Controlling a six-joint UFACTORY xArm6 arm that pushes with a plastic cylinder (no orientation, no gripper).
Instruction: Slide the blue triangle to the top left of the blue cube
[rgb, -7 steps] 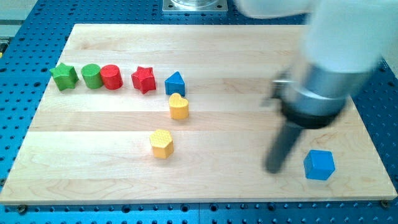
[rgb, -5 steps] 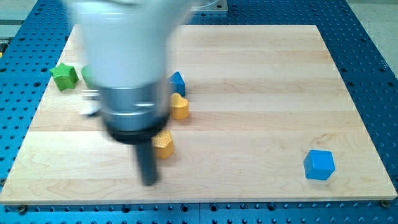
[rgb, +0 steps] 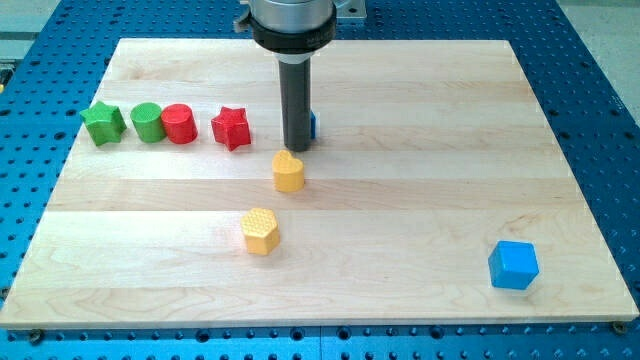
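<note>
- No pincer on this arm: it ends in a plain dark rod, and my tip (rgb: 297, 146) sits on the pale wooden table (rgb: 420, 170).
- The blue triangle block (rgb: 311, 124) is almost hidden behind the rod, only a sliver peeking out on its right.
- The yellow heart-shaped block (rgb: 288, 171) lies just below my tip.
- The red star block (rgb: 231, 127) is to my tip's left.
- The blue cube (rgb: 513, 265) sits well apart, toward the view's bottom right.

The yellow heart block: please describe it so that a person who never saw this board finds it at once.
On the wooden board, find the row of green and red blocks at the view's left. Just below my tip sits the yellow heart block. The yellow hexagon block lies lower; the heart has a notched top.
</note>
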